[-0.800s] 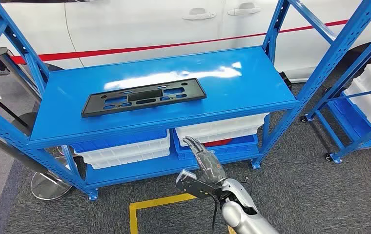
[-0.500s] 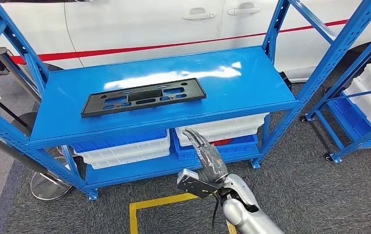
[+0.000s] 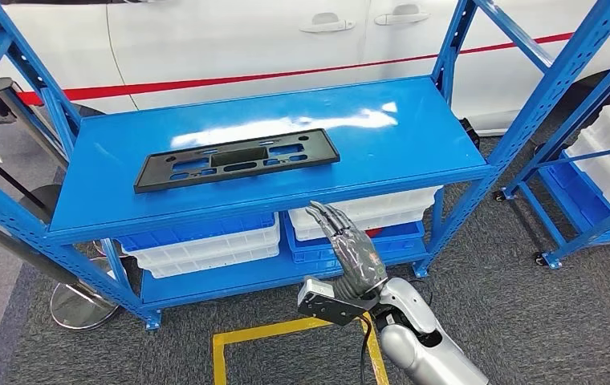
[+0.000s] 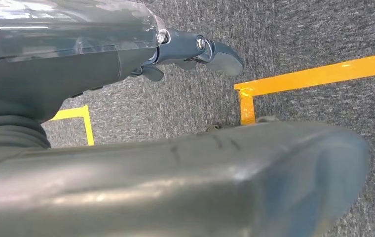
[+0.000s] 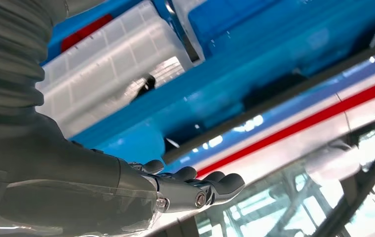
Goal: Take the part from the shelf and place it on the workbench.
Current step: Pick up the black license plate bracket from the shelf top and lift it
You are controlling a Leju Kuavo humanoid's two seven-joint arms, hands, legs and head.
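Note:
A flat black plastic part [image 3: 237, 159] with several cut-outs lies on the blue top shelf [image 3: 414, 136], left of its middle. My right hand [image 3: 346, 245] is raised in front of the shelf's front edge, below and to the right of the part, fingers extended and apart, holding nothing. In the right wrist view the same right hand [image 5: 195, 190] shows empty, with the part's dark edge [image 5: 274, 94] above the shelf lip. My left hand [image 4: 195, 52] hangs over the grey carpet, fingers extended, nothing in it.
White and blue bins [image 3: 205, 241] sit on the lower shelf. A second blue rack [image 3: 599, 160] with white bins stands at right. A white car [image 3: 286, 40] is behind the shelf. Yellow floor tape [image 3: 262, 333] marks the carpet.
My right hand has risen and moved slightly right toward the shelf's front edge, turning so its fingers show more spread. The part has not moved.

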